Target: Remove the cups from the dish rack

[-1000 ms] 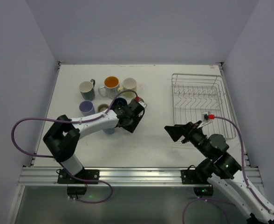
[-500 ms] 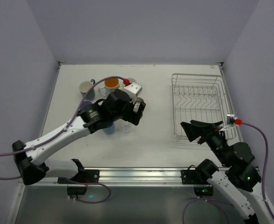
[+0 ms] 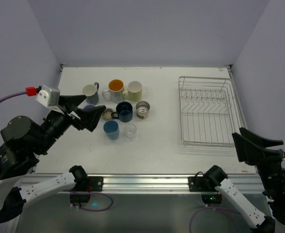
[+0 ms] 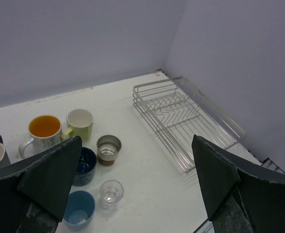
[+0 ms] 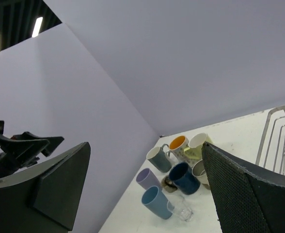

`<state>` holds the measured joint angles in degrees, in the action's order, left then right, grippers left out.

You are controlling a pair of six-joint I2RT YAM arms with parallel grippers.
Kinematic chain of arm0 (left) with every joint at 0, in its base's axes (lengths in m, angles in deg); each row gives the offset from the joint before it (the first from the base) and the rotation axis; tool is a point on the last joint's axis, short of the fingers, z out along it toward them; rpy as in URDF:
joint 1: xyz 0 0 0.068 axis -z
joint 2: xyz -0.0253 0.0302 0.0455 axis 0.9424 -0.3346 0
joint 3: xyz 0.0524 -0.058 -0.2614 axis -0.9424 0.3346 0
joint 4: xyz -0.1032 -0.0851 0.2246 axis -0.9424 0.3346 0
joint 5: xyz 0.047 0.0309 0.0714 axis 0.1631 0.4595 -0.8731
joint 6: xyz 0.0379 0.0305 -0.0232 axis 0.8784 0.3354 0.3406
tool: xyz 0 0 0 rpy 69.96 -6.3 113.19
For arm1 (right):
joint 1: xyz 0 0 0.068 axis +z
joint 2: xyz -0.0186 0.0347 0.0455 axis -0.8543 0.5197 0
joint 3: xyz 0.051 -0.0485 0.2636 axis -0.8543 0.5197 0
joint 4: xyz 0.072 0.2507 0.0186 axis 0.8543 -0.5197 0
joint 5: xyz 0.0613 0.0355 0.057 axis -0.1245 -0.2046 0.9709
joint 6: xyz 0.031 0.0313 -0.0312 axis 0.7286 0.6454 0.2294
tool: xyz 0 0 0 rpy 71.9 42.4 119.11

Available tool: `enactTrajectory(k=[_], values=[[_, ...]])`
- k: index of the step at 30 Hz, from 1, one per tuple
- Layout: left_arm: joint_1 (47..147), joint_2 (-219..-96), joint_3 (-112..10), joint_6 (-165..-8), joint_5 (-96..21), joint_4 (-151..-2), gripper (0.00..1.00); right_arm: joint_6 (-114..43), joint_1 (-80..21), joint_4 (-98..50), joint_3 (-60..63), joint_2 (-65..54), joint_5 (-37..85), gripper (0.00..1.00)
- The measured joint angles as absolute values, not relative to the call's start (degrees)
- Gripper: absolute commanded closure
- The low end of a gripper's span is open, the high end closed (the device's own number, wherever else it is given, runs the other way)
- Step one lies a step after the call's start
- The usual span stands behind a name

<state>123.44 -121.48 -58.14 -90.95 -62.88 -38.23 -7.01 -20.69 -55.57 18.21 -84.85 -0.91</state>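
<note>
Several cups stand grouped on the left of the table: grey mug, orange-lined mug, cream mug, navy mug, metallic cup, light blue cup, clear glass. A lavender cup and a beige one are partly hidden. The wire dish rack at the right holds nothing. My left gripper is open and empty, raised high over the near left. My right gripper is open and empty, raised at the near right, off the rack's front corner.
Purple walls close the table at the back and both sides. An aluminium rail runs along the near edge. White tabletop lies between the cup group and the rack. The left wrist view shows the rack and cups from above.
Both arms have lifted and moved apart. The left gripper has left the cup group, uncovering the navy and metallic cups. The right gripper has swung to the right.
</note>
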Motion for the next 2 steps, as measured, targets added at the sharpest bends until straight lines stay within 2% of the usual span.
enactTrajectory(k=[2], values=[[123.4,-120.5,-58.1,-90.3,-63.5,-38.0,0.0,-7.3,-20.7,-56.0,18.1,-85.2,-1.5,0.01]])
